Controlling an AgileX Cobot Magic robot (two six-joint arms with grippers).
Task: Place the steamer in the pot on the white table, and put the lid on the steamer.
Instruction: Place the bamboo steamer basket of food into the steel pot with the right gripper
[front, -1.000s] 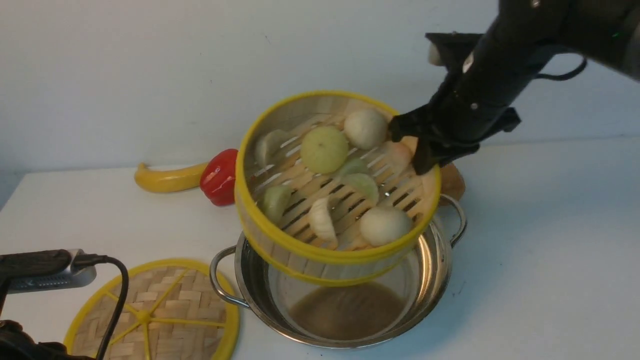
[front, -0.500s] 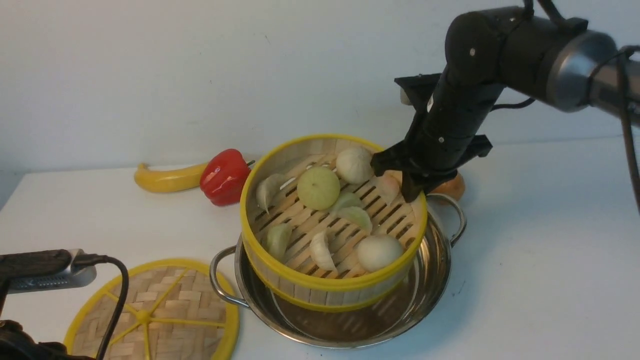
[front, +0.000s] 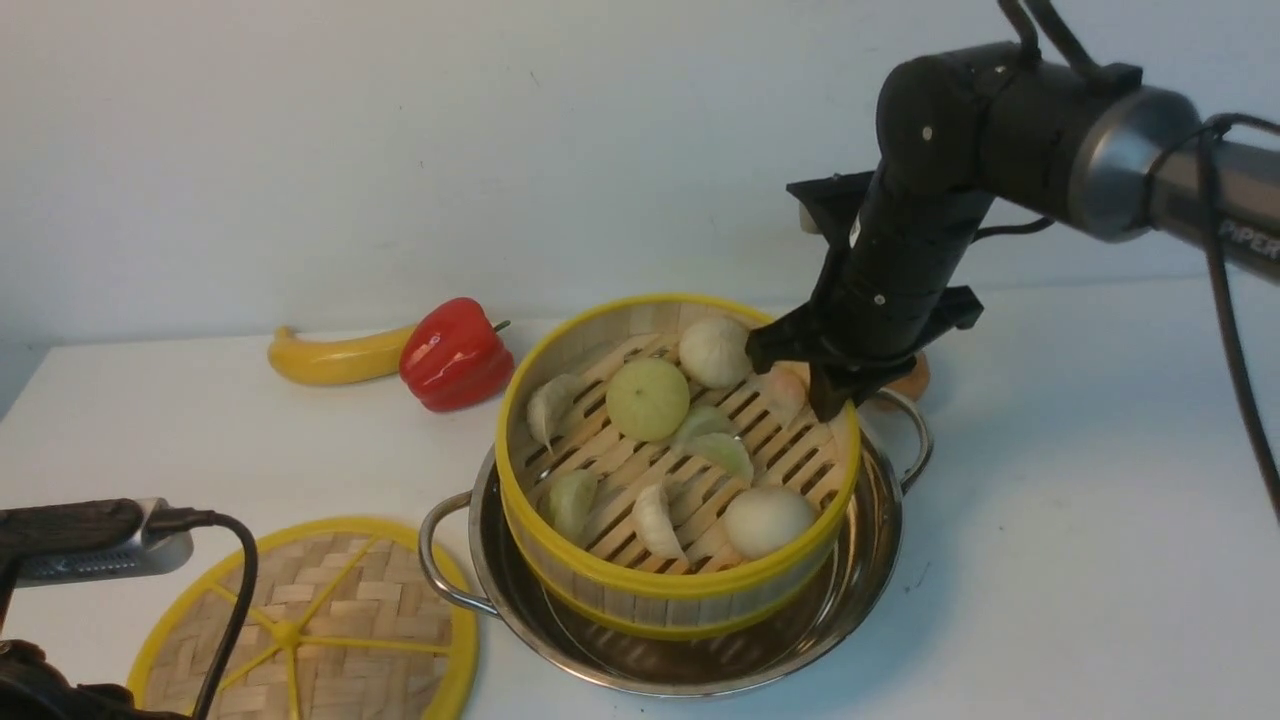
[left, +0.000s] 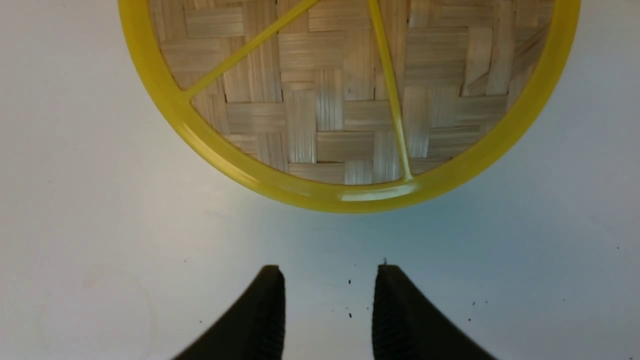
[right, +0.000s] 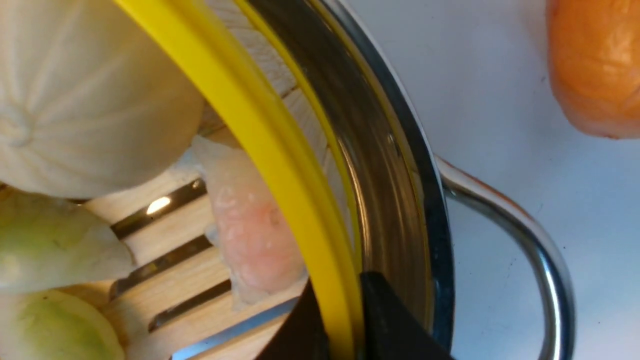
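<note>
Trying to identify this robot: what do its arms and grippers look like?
Right arm: glossy black rounded shell, silver-grey joint, white PiPER lettering, black cables. Left gripper: two black tapered fingers with ribbed pads. Right gripper: black too.

The front view sits high on the robot's own side, looking forward and down across the white table (front: 1100, 520) to the wall (front: 400, 150), far enough to take in most of the scene. The left wrist view faces straight down, close over the edge of the lid (front: 330, 610), and the right wrist view presses very close on the rim of the steamer (front: 680, 600) and a handle of the pot (front: 720, 672); the front view shows all three
</note>
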